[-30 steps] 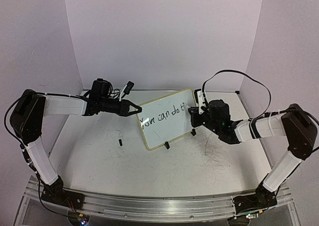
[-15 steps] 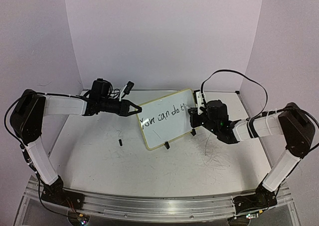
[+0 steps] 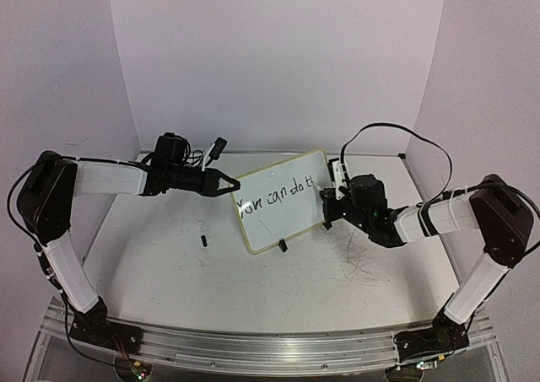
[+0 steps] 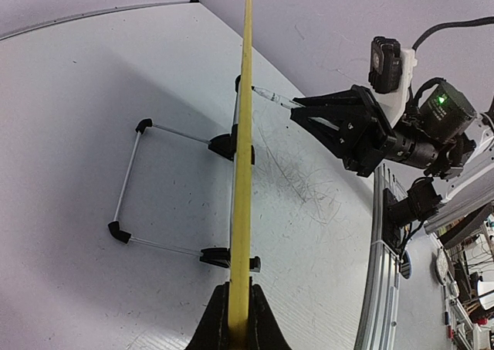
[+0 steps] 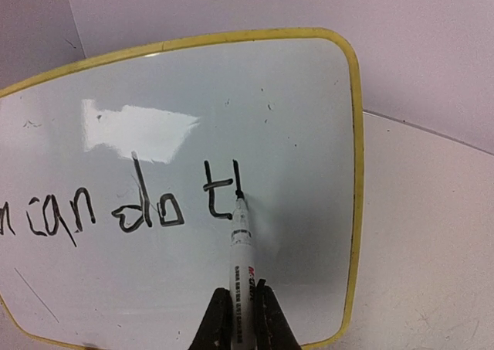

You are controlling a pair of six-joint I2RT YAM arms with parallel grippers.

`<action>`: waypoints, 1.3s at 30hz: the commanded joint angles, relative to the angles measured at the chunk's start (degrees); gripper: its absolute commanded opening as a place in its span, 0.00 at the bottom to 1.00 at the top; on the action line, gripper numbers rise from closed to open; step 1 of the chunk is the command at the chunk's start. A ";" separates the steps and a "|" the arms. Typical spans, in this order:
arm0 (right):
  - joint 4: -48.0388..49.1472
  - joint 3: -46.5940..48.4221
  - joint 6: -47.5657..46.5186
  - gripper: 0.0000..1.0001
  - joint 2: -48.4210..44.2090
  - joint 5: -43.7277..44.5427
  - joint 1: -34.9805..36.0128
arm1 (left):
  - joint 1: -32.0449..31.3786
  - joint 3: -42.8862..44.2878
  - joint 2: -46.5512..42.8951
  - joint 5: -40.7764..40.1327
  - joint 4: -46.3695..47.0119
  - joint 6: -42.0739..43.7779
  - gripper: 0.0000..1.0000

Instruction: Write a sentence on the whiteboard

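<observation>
**Two robot arms at a small whiteboard**

A white table (image 3: pixel 211 289), marked with grey scribbles (image 3: pixel 363 260) on its right side, sits between plain pale lilac walls (image 3: pixel 278 61). The yellow-rimmed whiteboard (image 3: pixel 281 201) stands propped at the table's centre. The left gripper (image 3: pixel 229 184) pinches its left edge. The right gripper (image 5: pixel 241 307) is clamped on a marker (image 5: pixel 241 246), whose tip touches the board at the end of the sentence (image 5: pixel 147 211), which reads "You can do t" plus one stroke. A small black object (image 3: pixel 203 240) lies left of the board.

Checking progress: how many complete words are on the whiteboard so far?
3: "You" at the left end of the whiteboard, "can" mid-board, "do" right of it. A fourth is only begun, at the marker tip.
</observation>
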 commanded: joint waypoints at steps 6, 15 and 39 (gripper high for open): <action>-1.54 -1.52 1.33 0.00 -2.05 -0.14 -0.20 | 0.08 0.77 -2.11 0.28 -2.09 2.50 0.00; -1.64 -1.46 1.40 0.00 -2.09 -0.25 -0.16 | 0.07 0.70 -2.11 0.22 -2.12 2.53 0.00; 1.10 1.95 0.17 0.00 -1.07 0.62 -0.20 | 0.09 0.60 -2.36 0.30 -2.11 2.59 0.00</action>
